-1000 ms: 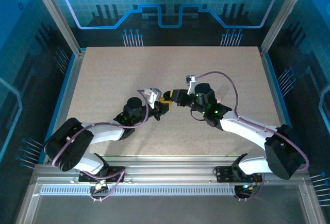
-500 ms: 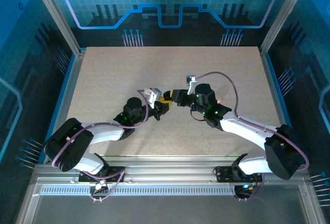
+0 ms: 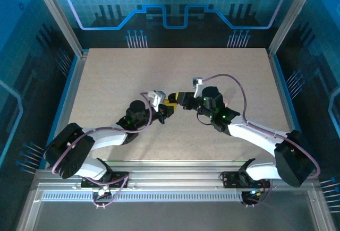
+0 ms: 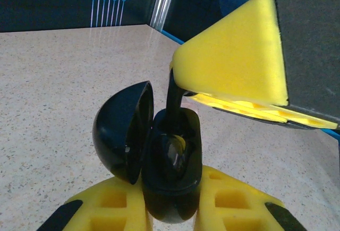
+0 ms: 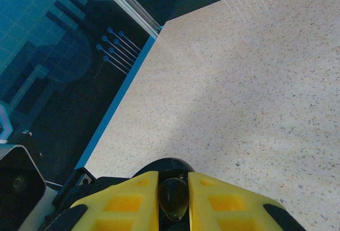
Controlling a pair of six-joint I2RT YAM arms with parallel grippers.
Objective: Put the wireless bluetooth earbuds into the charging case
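Observation:
My left gripper (image 4: 170, 212) is shut on the charging case (image 4: 171, 175), a glossy black shell held upright with its hinged lid (image 4: 121, 131) swung open to the left. From above, my right gripper (image 4: 212, 90) is shut on a dark earbud (image 4: 173, 97), whose lower end reaches into the open case body. In the right wrist view the earbud (image 5: 173, 199) sits pinched between the yellow fingers of my right gripper (image 5: 173, 188), with the case's black rim (image 5: 169, 163) just past it. From the top, the left gripper (image 3: 164, 110) and right gripper (image 3: 175, 100) meet over the table's middle.
The speckled beige table (image 3: 117, 77) spreads out bare around both arms. Metal frame posts (image 3: 71, 40) and blue-lit walls bound it at the left, right and back. The right arm's purple cable (image 3: 234, 82) loops above its wrist.
Both arms have shifted only slightly. The grippers stay together at the same spot, and both grips are unchanged.

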